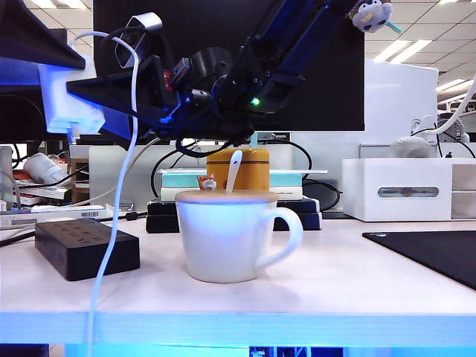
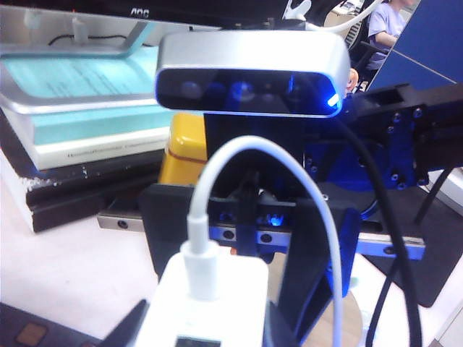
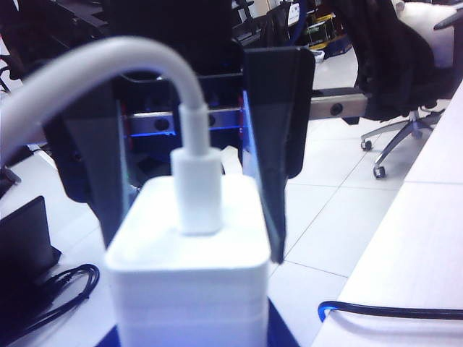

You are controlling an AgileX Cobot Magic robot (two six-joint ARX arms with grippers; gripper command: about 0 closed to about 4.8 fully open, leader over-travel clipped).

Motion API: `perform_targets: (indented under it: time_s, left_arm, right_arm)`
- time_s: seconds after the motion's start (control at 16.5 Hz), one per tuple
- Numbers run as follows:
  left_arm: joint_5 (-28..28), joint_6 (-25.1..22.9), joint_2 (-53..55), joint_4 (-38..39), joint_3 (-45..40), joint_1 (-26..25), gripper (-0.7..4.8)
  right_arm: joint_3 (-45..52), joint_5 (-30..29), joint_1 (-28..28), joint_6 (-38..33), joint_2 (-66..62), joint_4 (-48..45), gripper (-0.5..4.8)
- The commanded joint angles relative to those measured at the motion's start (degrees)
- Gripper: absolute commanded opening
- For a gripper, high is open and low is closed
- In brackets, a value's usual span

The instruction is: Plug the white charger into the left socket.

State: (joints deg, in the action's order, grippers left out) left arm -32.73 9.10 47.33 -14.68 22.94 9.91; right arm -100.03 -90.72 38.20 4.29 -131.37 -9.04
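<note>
Both arms meet in mid-air above the counter's left end, the white charger [image 1: 68, 100] held between them with its cable [image 1: 111, 238] trailing down past the front edge. The right gripper [image 1: 104, 93] reaches across from the right of the exterior view, its jaws clenched on the charger's sides, as its wrist view shows with dark fingers [image 3: 271, 144] flanking the white block [image 3: 189, 267]. The left gripper [image 2: 202, 325] is at the charger [image 2: 206, 307] from the opposite side, jaws apparently on its flanks, though whether they grip it cannot be told. The step in hand looks like a handover or re-grip in the air. The black power strip [image 1: 85, 249] lies near the counter's left front corner, well below the charger, its left socket [image 1: 63, 233] unoccupied. Next, the charger must be steadied prongs-down, lined up over those slots and lowered straight in.
</note>
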Motion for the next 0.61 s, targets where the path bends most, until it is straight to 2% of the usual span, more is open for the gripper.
perform_targets:
  time_s: [0.06, 0.18, 0.24, 0.3, 0.48, 0.61]
  left_arm:
    - [1.95, -0.07, -0.07, -0.85, 0.22, -0.09, 1.78]
    - [1.81, -0.07, -0.09, -1.29, 0.22, -0.09, 1.79]
    - [1.86, -0.07, -0.09, -1.57, 0.22, -0.09, 1.78]
    - [1.86, -0.09, -0.11, -3.17, 0.24, -0.11, 1.79]
    - [1.9, -0.42, -0.13, -8.31, 0.24, -0.13, 1.79]
    - [1.88, -2.54, -0.13, -7.21, 0.24, -0.13, 1.78]
  right_arm:
    - [-0.35, 2.54, 1.46, -0.26, 0.52, 0.2, 1.7]
    - [-0.35, 4.63, 1.42, -0.26, 0.52, 0.22, 1.77]
    - [-0.35, 4.96, 1.44, -0.35, 0.55, 0.22, 3.36]
    - [-0.35, 6.78, 1.29, -3.32, 0.55, 0.24, 4.79]
    - [-0.35, 7.5, -0.09, -4.74, 0.63, 0.22, 4.79]
    - [-0.35, 7.67, -0.98, -5.07, 0.85, 0.22, 4.79]
